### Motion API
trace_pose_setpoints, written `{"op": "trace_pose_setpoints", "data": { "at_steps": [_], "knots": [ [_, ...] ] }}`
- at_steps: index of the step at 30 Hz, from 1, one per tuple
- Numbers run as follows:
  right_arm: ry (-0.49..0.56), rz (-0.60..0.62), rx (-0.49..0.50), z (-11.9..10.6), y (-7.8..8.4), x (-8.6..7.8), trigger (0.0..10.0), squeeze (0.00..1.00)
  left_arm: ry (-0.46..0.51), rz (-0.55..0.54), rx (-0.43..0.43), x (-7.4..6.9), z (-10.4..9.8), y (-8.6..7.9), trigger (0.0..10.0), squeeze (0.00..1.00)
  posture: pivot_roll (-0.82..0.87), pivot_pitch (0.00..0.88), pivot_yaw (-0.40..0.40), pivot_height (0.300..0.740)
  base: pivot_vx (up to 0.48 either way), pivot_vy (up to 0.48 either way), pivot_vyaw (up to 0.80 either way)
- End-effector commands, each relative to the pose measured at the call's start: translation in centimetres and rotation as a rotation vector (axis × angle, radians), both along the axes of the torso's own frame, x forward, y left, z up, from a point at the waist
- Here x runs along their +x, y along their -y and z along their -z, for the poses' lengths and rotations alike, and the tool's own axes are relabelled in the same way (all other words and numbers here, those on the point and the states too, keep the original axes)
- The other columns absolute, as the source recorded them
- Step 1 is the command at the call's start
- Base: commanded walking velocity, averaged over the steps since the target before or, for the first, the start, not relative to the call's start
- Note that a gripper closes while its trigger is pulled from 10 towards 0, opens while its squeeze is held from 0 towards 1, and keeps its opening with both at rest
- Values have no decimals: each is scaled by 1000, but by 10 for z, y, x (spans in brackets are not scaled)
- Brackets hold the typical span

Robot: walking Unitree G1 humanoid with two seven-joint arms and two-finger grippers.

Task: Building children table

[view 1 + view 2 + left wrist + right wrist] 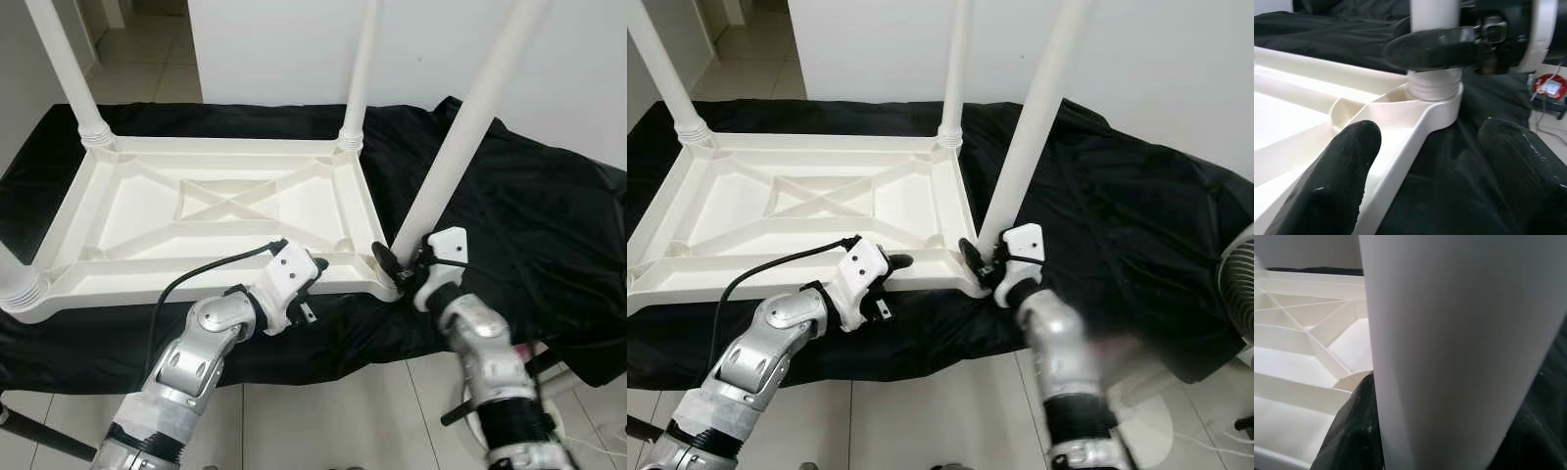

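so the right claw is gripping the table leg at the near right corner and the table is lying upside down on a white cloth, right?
Not quite: the cloth is black, as the left eye view shows. The rest holds: the right claw grips the near right leg of the upside-down table.

A plain indoor room, likely in a home, is suggested by the tiled floor [323,416] and the white wall [294,49] at the far side. A doorway [137,39] onto more tiles is seen far left.

Inverted table top [211,211] lies on cloth [549,225], ahead of left gripper [315,266]; near-corner leg [460,137] rises within right gripper [397,264].
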State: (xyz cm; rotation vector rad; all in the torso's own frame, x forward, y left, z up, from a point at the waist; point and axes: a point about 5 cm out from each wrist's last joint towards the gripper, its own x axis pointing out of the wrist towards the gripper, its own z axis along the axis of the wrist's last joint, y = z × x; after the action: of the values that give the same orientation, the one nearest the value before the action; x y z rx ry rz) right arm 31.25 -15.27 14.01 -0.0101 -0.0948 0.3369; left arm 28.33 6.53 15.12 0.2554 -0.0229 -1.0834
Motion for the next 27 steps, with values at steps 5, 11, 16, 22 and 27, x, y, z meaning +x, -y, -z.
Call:
{"op": "trace_pose_setpoints", "data": {
  "at_steps": [5,11,16,22,27],
  "knots": [
    [-90,210,63,15,-17,-15,10000,0,-3,-39,2,2,1,1,10000,0,-82,82,-43,740,0,0,0],
    [-125,376,182,16,-33,-24,10000,0,-1,-42,2,2,2,2,10000,0,-75,81,-49,740,0,0,0],
    [-104,374,202,10,-39,-25,10000,0,-1,-44,0,2,1,2,10000,0,-73,81,-46,740,0,0,0],
    [-67,357,200,3,-32,-25,10000,1000,0,-39,4,2,1,2,10000,0,-80,79,-41,740,0,0,0],
    [-21,307,212,-3,-26,-27,10000,1000,1,-38,5,3,1,1,10000,0,-80,81,-39,740,0,0,0]
  ]
}}
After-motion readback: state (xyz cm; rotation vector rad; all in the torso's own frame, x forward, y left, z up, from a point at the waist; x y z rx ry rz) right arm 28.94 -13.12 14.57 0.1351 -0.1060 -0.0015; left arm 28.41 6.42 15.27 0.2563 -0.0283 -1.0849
